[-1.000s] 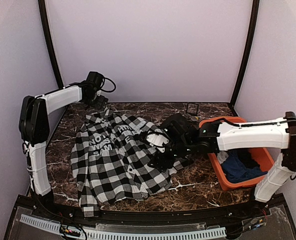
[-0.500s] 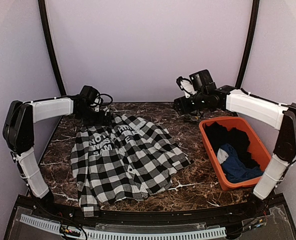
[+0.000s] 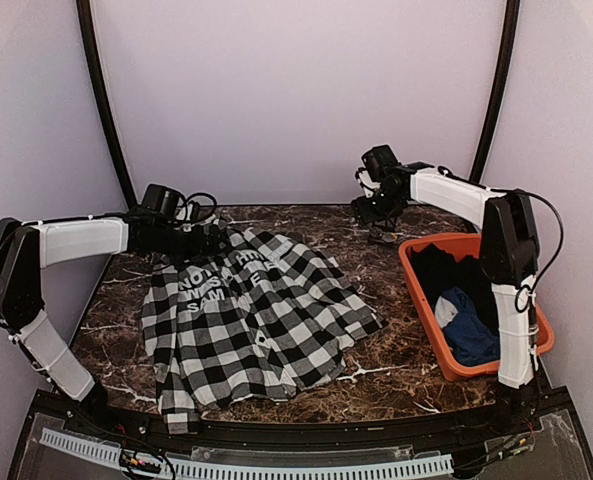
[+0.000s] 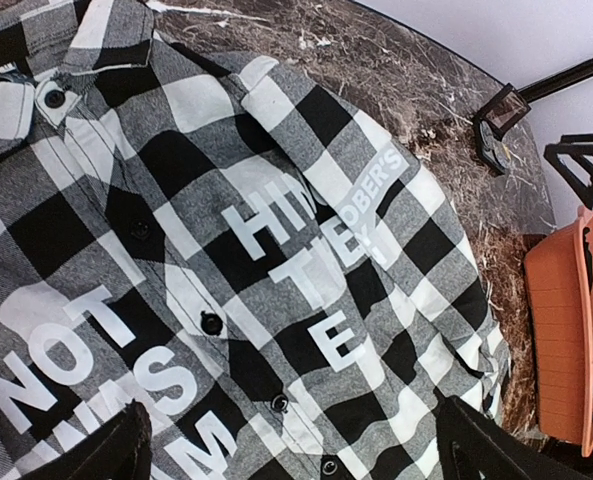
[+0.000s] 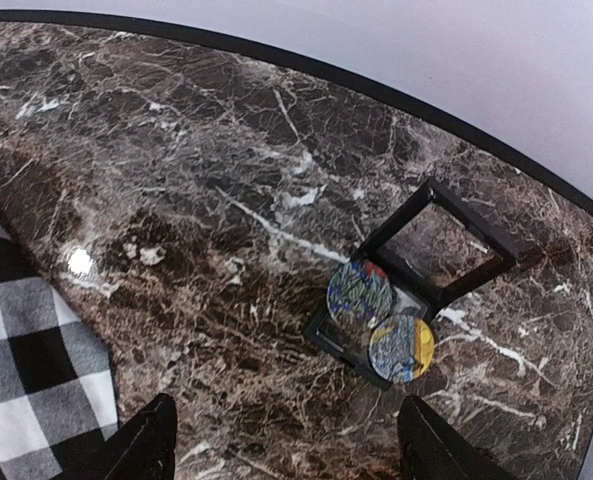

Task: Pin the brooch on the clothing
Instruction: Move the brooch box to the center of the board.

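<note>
Brooches [image 5: 361,293], two, are lying on one open case [image 5: 396,216], well right of the one checked shirt [image 3: 251,310]. My left gripper [image 4: 301,450] is hovering open over that shirt, and my right gripper [image 5: 291,445] is hanging open to its right.

One checked shirt [image 3: 246,310], two round brooches [image 5: 360,293], one case [image 5: 438,243], one orange bin [image 3: 428,325].

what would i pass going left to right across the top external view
checked shirt → small black case → orange bin. The left gripper overlaps the shirt's far edge, so it has no clear place in the order.
</note>
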